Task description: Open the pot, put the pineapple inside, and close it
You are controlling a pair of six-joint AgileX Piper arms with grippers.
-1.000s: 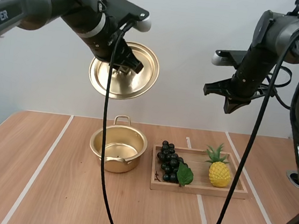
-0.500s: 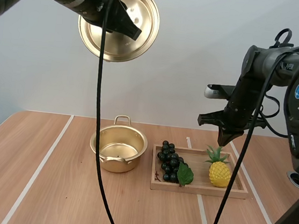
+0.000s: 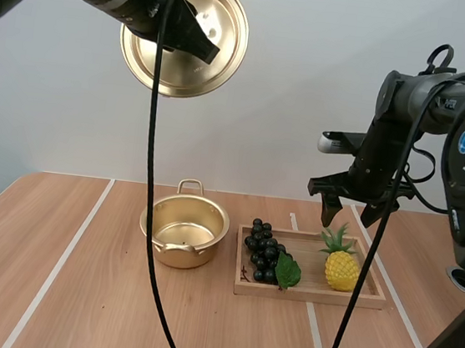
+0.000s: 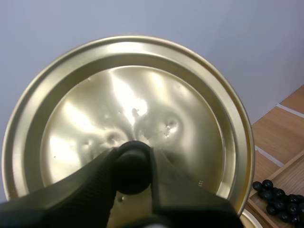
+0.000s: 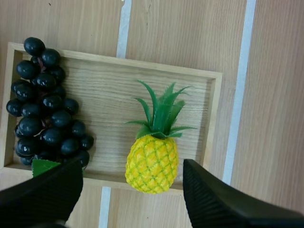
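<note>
My right gripper (image 3: 349, 217) hangs spread over the tabletop (image 3: 76, 291), above the tray (image 5: 109, 95) beside the open pot (image 3: 184, 231). My left gripper (image 4: 133, 159) pinches the lid (image 4: 142, 95) by its knob (image 4: 132, 172), high above the tabletop. The pineapple (image 5: 153, 161) lies in the tray, just below my right gripper.

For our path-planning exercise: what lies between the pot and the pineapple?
The bunch of grapes, on the wooden tray's end nearer the pot, beside the pineapple; the high view shows it.
</note>
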